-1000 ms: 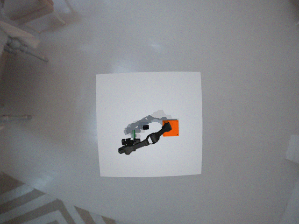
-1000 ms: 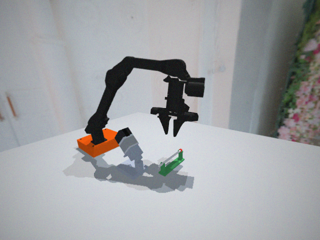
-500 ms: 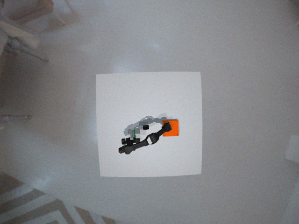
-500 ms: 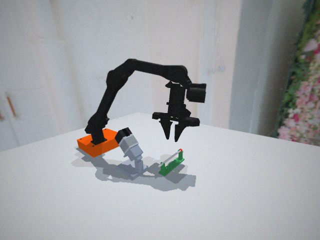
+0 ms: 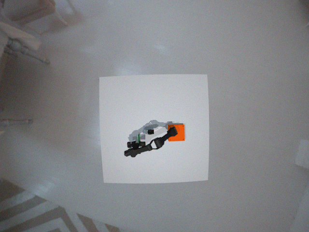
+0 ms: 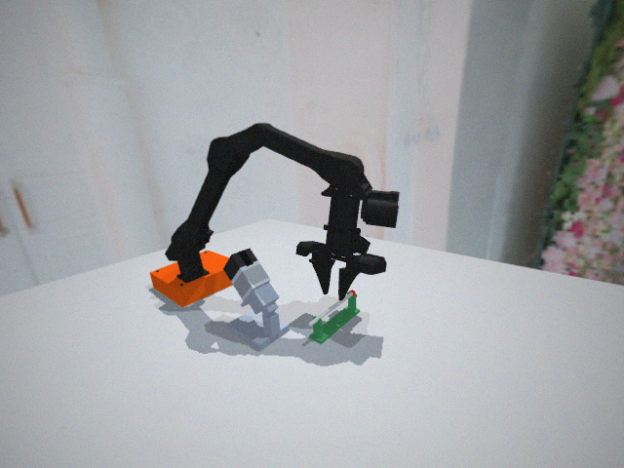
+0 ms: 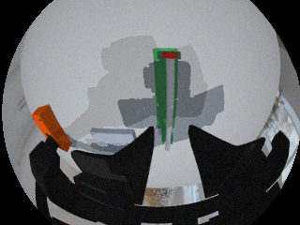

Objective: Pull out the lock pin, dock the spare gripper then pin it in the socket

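The lock pin, a pale rod (image 6: 330, 309) (image 7: 170, 84) with a red head, runs along the top of a green bracket (image 5: 138, 137) (image 6: 338, 325) (image 7: 160, 89), across its two end posts. My gripper (image 6: 333, 295) (image 7: 172, 129) is open part way and empty, pointing down close above the bracket. In the exterior view one fingertip overlaps the rod near its red head; contact cannot be told. The spare gripper (image 6: 254, 282), light grey with a black end (image 5: 150, 131), leans tilted on a pale blue-grey stand (image 6: 272, 325). How it joins the stand is unclear.
My arm rises from an orange base block (image 5: 180, 132) (image 6: 171, 290) (image 7: 49, 127) and arches over to the bracket. The spare gripper stands between that base and the bracket. Everything stands on a white square table top (image 5: 154, 99). Arm shadows cross it around the stand and bracket.
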